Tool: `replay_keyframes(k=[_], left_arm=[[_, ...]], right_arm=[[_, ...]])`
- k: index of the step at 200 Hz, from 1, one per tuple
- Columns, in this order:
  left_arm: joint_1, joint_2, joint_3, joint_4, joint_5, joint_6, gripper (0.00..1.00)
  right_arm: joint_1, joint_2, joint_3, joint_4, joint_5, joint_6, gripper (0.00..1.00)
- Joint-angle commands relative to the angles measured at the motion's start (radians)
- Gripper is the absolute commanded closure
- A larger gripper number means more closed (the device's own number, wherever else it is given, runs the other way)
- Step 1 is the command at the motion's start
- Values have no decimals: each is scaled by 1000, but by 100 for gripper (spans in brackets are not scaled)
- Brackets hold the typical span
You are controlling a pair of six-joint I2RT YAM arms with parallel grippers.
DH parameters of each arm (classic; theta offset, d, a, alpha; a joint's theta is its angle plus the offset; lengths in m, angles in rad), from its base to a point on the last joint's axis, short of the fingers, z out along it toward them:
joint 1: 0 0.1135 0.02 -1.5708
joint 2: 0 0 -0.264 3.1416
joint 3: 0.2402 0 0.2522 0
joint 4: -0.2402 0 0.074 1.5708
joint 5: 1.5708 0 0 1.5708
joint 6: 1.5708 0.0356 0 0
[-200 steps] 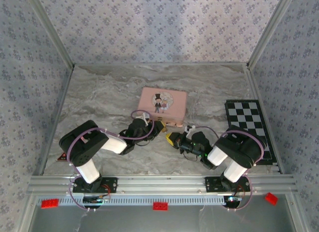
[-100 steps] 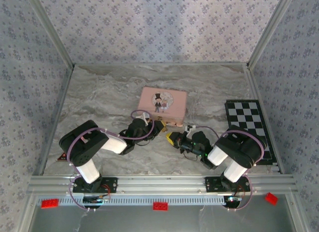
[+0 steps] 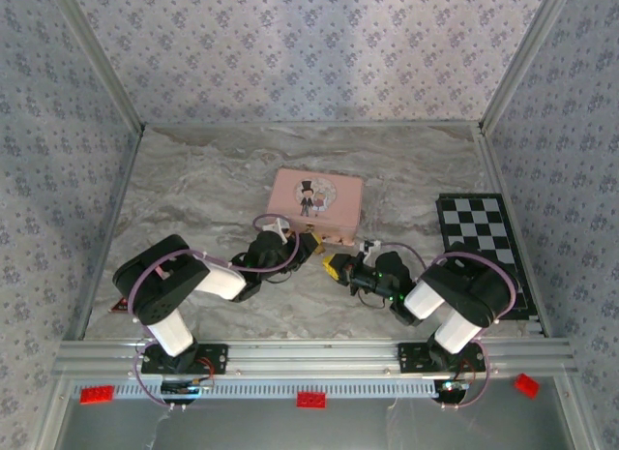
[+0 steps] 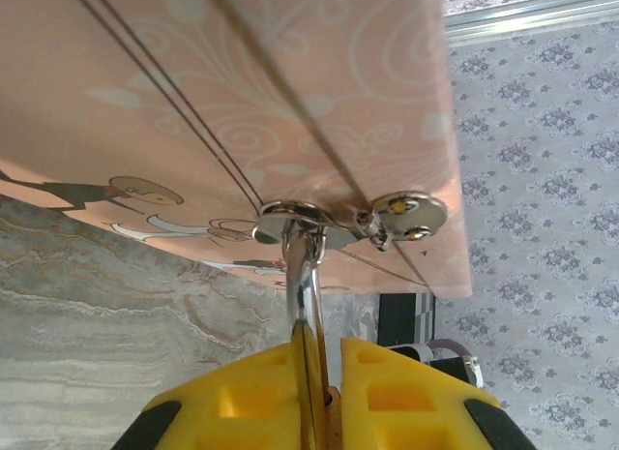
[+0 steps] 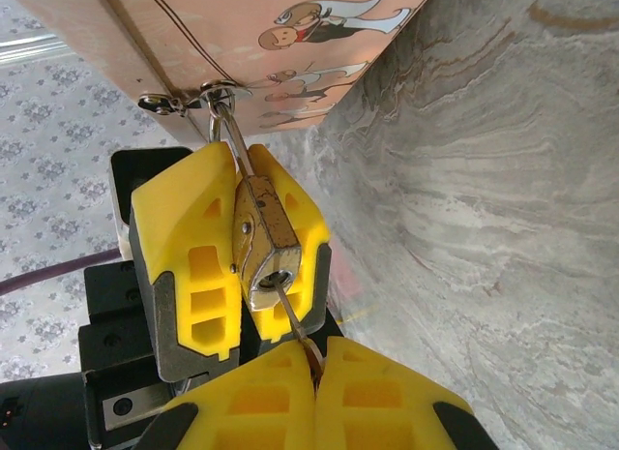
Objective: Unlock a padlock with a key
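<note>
the left pincer (image 4: 314,361), yellow-fingered, is pressed hard together on the tiny brass-gold padlock with the thin silver shackle (image 5: 259,239), one finger flat on each side of its body. from the left wrist camera the shackle runs straight up out of the narrow gap between the fingers and hooks through the small silver clasp (image 4: 290,214) on the front wall of the pink rectangular tin (image 3: 316,196). so the padlock hangs locked on that clasp, just at the tin's near edge, on the grey marbled table (image 3: 193,189).

the right pincer (image 5: 314,361) is shut all the way, pinching the bow of the very thin silvery-grey key (image 5: 291,317). the key's blade slants up from those fingertips and its tip sits in the keyhole on the padlock's bottom face. the two pincers nearly meet, nose to nose, in front of the tin.

the tin's lid carries a cartoon couple, a man in a top hat and a woman, with pale swirls on the side wall. a black-and-white chequered board (image 3: 484,239) lies well off to the right.

against a second ago, the right wrist has edged a little toward the tin; the left arm looks unmoved, and both grips are the same.
</note>
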State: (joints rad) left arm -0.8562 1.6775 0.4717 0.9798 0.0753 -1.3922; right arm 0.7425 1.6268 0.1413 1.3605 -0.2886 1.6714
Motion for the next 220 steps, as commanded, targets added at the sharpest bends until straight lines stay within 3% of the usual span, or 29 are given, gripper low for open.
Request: replay_keyframes(k=[1, 26, 75, 144, 220], left_arm=[[-46, -34, 2, 138, 72, 34, 100], [-55, 0, 2, 224, 76, 3, 100], [-86, -65, 0, 120, 31, 17, 100], [-90, 12, 6, 245, 35, -50, 100], [-106, -10, 33, 175, 54, -43, 100]], right_arm=[[-25, -25, 45, 34, 25, 13, 100], [-27, -28, 48, 34, 26, 17, 100], [-53, -58, 28, 33, 27, 9, 100], [-40, -64, 45, 33, 27, -9, 100], [-50, -66, 36, 33, 27, -55, 100]])
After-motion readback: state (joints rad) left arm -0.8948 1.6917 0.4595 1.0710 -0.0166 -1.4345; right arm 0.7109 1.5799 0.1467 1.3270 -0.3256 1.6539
